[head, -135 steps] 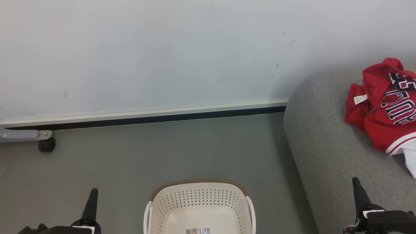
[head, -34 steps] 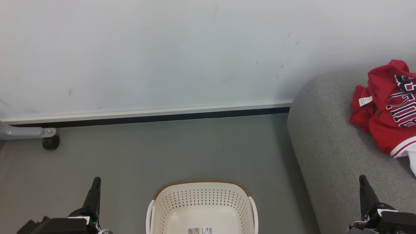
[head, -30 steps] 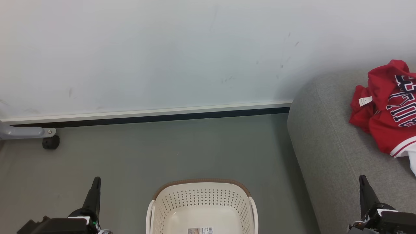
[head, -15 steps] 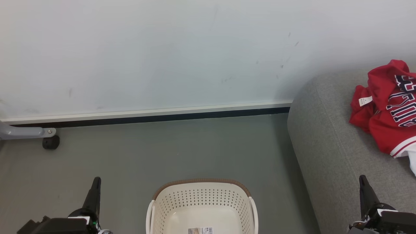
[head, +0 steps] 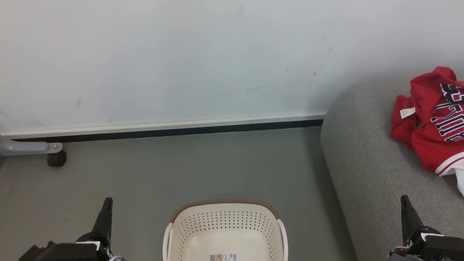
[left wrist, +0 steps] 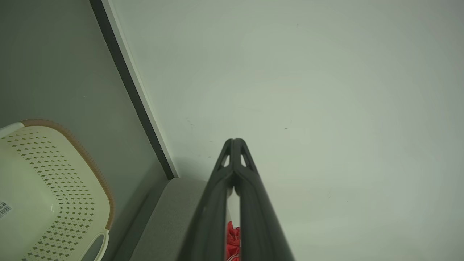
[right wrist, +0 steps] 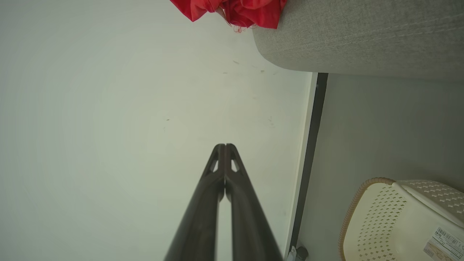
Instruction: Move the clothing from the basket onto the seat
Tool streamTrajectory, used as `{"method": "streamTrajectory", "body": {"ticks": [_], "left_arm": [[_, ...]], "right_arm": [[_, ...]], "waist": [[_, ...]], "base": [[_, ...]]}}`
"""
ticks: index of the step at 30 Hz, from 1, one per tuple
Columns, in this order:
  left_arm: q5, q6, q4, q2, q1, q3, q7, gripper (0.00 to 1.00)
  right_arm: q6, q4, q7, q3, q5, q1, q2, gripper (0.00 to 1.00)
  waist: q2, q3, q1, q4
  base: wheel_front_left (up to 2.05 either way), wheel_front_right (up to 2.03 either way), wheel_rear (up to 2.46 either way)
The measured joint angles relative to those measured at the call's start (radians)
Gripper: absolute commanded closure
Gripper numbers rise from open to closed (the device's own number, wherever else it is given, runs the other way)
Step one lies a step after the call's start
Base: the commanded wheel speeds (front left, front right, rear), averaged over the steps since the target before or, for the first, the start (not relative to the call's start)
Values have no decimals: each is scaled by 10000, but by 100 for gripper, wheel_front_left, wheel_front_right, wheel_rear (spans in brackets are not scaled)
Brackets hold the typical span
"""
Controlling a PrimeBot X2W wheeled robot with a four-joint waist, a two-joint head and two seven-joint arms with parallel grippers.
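The cream perforated basket with its brown rim stands on the floor at the bottom centre, holding nothing but a barcode label on its bottom. The red clothing with dark lettering and white trim lies crumpled on the grey seat at the right, a white piece beside it. My left gripper is shut at the lower left, over the floor left of the basket. My right gripper is shut at the lower right, above the seat's front part. Both wrist views show the fingertips pressed together, pointing at the wall.
A pale wall with a white and dark baseboard runs behind. A grey metal leg with a black caster stands at the far left. Bare grey floor lies between the basket and the wall.
In the last second nothing has moved. Since the oldest frame the whole picture has shifted slightly, so the camera moved; basket and clothing lie as before.
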Motion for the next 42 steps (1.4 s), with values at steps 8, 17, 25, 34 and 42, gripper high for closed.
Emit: {"method": "streamTrajectory", "body": {"ticks": [8,17,25,34,42], "left_arm": [[0,0,0,0,0,0,0,100],[0,0,0,0,0,0,0,100],[0,0,-2,-2,0,0,0,100],[0,0,-2,-2,0,0,0,100],[0,0,-4,-2,0,0,0,100]], "right_arm": [[0,0,0,0,0,0,0,100],[0,-2,0,0,0,0,0,100],[0,-2,0,0,0,0,0,100],[0,-2,0,0,0,0,0,100],[0,-4,0,0,0,0,0,100]], "waist": [[0,0,0,0],[0,0,0,0],[0,1,0,0],[0,1,0,0],[0,1,0,0]], "base": [[0,0,0],[0,0,0],[0,0,0],[0,0,0],[0,0,0]]}}
